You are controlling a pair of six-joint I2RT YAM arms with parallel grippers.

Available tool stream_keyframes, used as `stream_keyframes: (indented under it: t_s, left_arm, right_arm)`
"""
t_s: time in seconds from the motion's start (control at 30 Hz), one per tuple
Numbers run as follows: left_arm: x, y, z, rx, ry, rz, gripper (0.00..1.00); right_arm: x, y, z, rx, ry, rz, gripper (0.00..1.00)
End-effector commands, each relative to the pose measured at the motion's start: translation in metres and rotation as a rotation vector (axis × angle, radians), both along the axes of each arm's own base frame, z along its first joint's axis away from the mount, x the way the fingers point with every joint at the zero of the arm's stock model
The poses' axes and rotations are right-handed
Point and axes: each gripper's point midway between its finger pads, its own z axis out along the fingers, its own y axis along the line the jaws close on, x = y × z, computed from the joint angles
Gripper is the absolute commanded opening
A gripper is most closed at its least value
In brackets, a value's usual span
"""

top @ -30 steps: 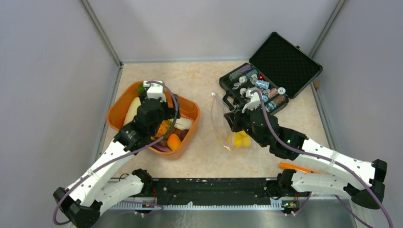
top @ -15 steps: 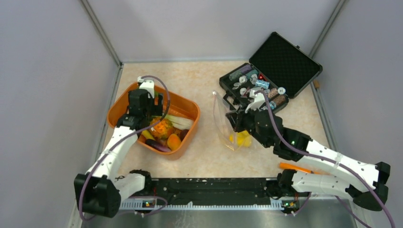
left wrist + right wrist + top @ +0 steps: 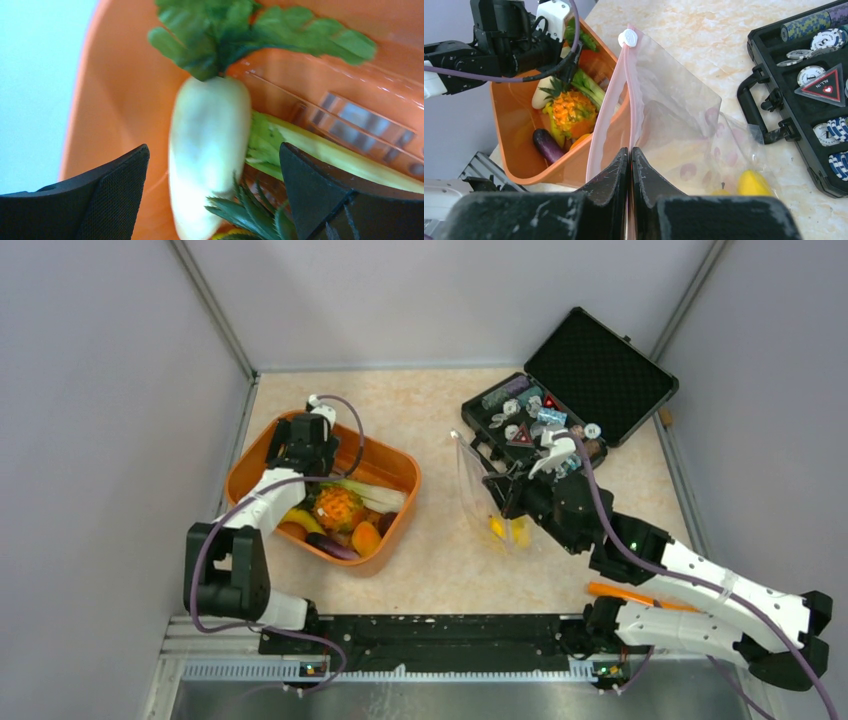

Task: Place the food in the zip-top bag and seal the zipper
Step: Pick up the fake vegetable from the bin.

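The zip-top bag (image 3: 684, 125) stands on the table (image 3: 420, 410) between the orange tub (image 3: 398, 468) and the black case (image 3: 600, 370), near both. Its mouth is turned up and its lower end rests on the table. The right pincer (image 3: 630, 150) has its fingers pressed together on the bag's top edge, pinching the pink zipper (image 3: 633, 95) at the end away from the white slider (image 3: 628, 37). Yellow lemons (image 3: 751, 182) lie at the bottom of the bag. The left pincer (image 3: 214, 150) is spread wide over the far left corner of the tub and holds nothing; a white radish (image 3: 207, 145) with green leaves lies just below the gap between its fingers, but the blur hides whether they touch it. The right wrist view shows what the overhead view cannot: the two pink edges of the mouth part towards the tub, so the bag is unsealed. The same view shows the tub's contents from the side: the pineapple (image 3: 573, 111), the eggplant (image 3: 546, 145) and the leafy stalk (image 3: 589, 86). The left wrist view shows only the radish, the stalk and the pineapple's crown against the tub wall. Only the overhead view shows both arms together and the open lid of the case, with chips in its tray.
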Motion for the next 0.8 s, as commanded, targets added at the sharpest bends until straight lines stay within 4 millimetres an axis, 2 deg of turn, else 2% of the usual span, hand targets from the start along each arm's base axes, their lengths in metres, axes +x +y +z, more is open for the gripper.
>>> stream_keyframes:
  t_s: [0.0, 0.37, 0.6, 0.77]
  left_arm:
    - [0.021, 0.028, 0.031, 0.133, -0.128, 0.099, 0.99]
    - [0.032, 0.031, 0.002, 0.189, -0.108, 0.074, 0.97]
    - [0.03, 0.035, -0.017, 0.205, -0.069, 0.1, 0.95]
    - [0.032, 0.036, -0.017, 0.189, -0.127, 0.128, 0.86]
  right_arm:
    - [0.0, -0.006, 0.006, 0.017, -0.019, -0.015, 0.06]
    - [0.001, -0.008, 0.004, 0.019, -0.015, -0.029, 0.06]
    - [0.002, -0.006, 0.003, 0.017, -0.011, -0.028, 0.06]
    - [0.001, -0.006, 0.003, 0.016, -0.009, -0.025, 0.06]
